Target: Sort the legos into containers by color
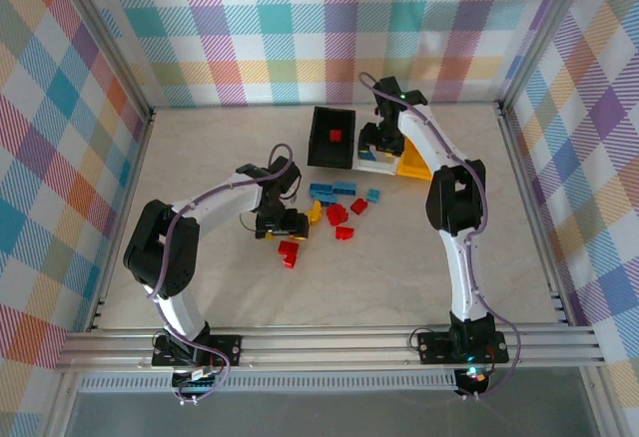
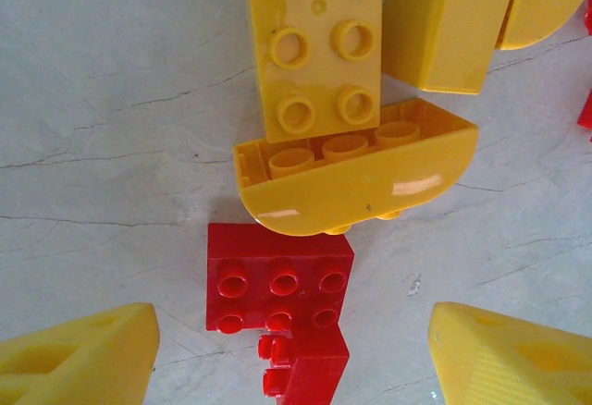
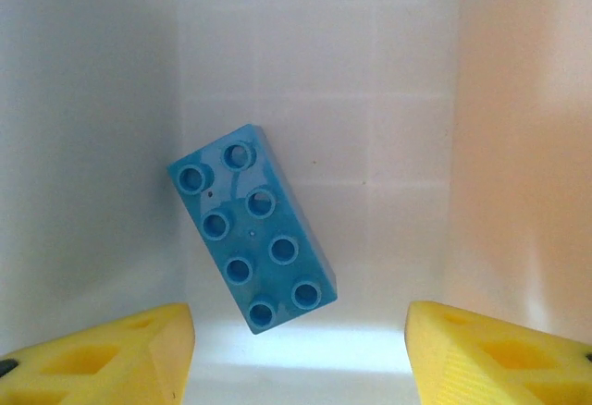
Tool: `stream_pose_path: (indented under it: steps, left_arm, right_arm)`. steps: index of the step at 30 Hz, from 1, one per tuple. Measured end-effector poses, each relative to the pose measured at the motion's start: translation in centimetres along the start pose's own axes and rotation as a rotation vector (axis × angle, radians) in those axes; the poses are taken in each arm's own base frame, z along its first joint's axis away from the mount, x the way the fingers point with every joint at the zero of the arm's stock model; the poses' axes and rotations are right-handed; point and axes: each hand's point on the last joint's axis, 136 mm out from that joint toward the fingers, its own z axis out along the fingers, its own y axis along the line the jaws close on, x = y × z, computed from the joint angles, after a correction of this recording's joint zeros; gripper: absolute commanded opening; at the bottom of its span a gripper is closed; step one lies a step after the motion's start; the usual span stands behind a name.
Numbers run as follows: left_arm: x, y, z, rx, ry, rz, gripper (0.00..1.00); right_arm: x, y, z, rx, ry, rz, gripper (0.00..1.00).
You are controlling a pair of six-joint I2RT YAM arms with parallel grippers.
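My right end effector [image 3: 296, 349] hung released over a small blue studded plastic brick [image 3: 252, 229] lying in the white plastic bin [image 3: 388, 63]; a red brick [image 1: 335, 139] sat in the black bin [image 1: 319, 123]. My left end effector [image 2: 291, 354], also released, hovered over the unsorted bricks [image 1: 337, 210] on the pale marbled surface [image 1: 399, 277], plaid walls [image 1: 300, 28] around.

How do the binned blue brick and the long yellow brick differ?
The blue brick lies alone in the white bin; the yellow brick lies on the table, against a curved yellow piece. Their colours differ. Both lie studs up, two studs wide.
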Motion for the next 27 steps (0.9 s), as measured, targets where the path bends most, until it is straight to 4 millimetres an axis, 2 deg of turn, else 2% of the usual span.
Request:
stream_pose_path:
  steps: [4,9,14,20,23,25,27]
  left_arm:
    - [0.0,-0.1,0.0,0.007,0.001,0.001,0.77]
    - [0.2,0.0,0.3,0.006,0.007,-0.001,0.77]
    - [1.2,0.7,1.0,-0.011,0.037,-0.008,0.77]
    - [1.7,1.0,1.3,-0.019,0.05,-0.012,0.77]
    - [1.7,1.0,1.1,-0.019,0.042,-0.013,0.77]
    - [1.5,0.9,1.1,-0.015,0.036,-0.011,0.77]
    - [1.3,0.8,1.1,-0.009,0.026,-0.009,0.77]
  right_arm:
    - [0.3,-0.2,0.3,0.003,0.007,-0.007,0.46]
    - [0.6,-0.6,0.8,0.019,0.01,-0.011,0.41]
    - [0.2,0.4,0.5,-0.019,-0.01,-0.028,0.3]
    - [0.1,0.4,0.5,-0.02,-0.014,-0.037,0.29]
    - [0.4,0.5,0.3,-0.02,-0.013,-0.046,0.33]
    - [1.3,0.4,-0.2,-0.018,-0.003,-0.051,0.36]
    - [3.3,0.4,-1.0,-0.015,0.022,-0.061,0.39]
